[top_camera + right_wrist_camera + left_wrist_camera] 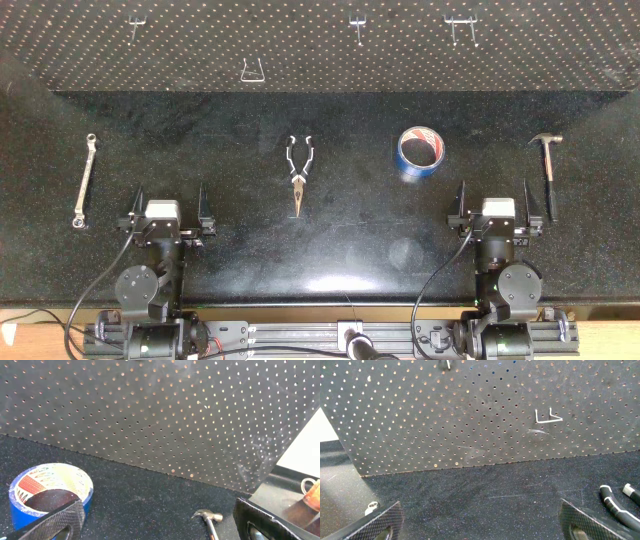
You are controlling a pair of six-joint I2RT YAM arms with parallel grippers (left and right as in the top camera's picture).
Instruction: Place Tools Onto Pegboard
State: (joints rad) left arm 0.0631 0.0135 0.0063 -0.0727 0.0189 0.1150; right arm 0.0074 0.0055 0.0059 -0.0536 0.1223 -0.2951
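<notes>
Both empty | left gripper [170, 196]: wide open | right gripper [494, 194]: wide open

The desk [350, 110] is black with tiny specks. Four things lie on it in a row, well apart. A silver wrench [83, 182] is at the left. Pliers [299, 175] lie in the middle. A blue tape roll [421, 150] comes next. A hammer [548, 175] is at the right.
</notes>
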